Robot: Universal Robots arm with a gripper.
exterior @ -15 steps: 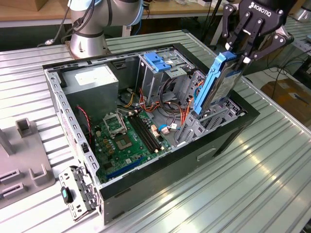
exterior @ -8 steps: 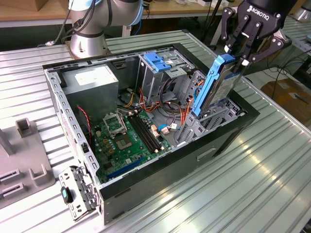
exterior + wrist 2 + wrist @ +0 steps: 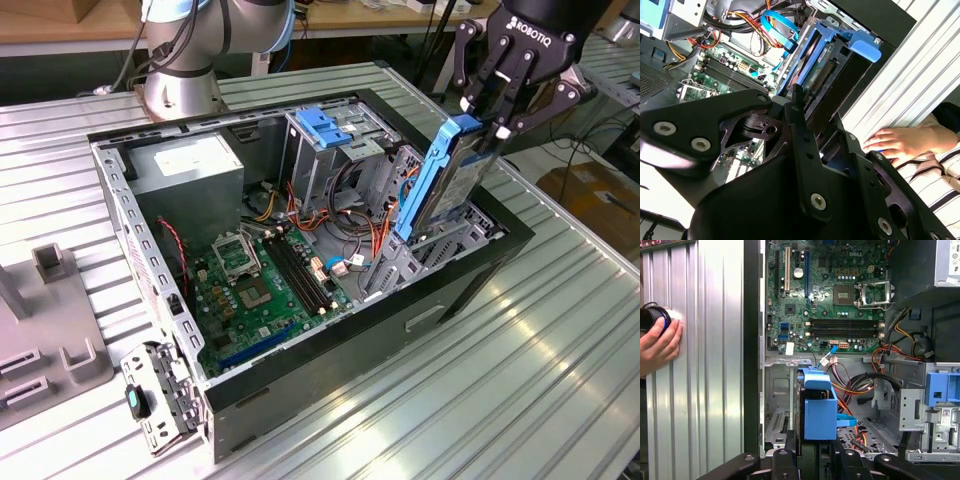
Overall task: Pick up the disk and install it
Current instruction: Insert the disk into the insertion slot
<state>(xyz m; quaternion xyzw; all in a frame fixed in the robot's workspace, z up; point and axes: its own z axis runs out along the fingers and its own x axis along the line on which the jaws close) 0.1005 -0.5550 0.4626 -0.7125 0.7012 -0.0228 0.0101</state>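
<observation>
Where the black claw (image 3: 490, 125) hangs over the far corner of an open computer case (image 3: 470, 280), its fingers are clenched on the upper end of the disk (image 3: 445, 190), one finger on each flat face. In the exterior view the disk stands nearly upright and leans a little. A blue plastic rail runs down its near edge, and its lower end dips into the drive bay (image 3: 440, 250) at the case's corner on the exterior view's right. Whether that end is fully seated cannot be told. In the first wrist view the disk's blue end (image 3: 819, 410) sits between the finger bases, with the bay's grey sheet metal around it. Just beside the disk, orange and red cables (image 3: 350, 215) loop across the case floor. Beyond them a metal cage (image 3: 335, 160) stands upright with a blue latch (image 3: 325, 125) on top. A green motherboard (image 3: 255, 290) lies flat on the case floor toward the exterior view's left, and a grey power supply (image 3: 190, 165) fills the corner behind it. The case lies on its side on a ribbed metal table (image 3: 500, 400). In the first wrist view a person's hand (image 3: 657, 347) rests on the table outside the case wall, touching a round black object (image 3: 651, 320). In the second wrist view a striped sleeve (image 3: 940, 175) runs on from that hand. The arm's silver base (image 3: 185, 75) stands on the table behind the case, and a grey fixture (image 3: 60, 350) sits at the exterior view's left, well apart from the disk.
</observation>
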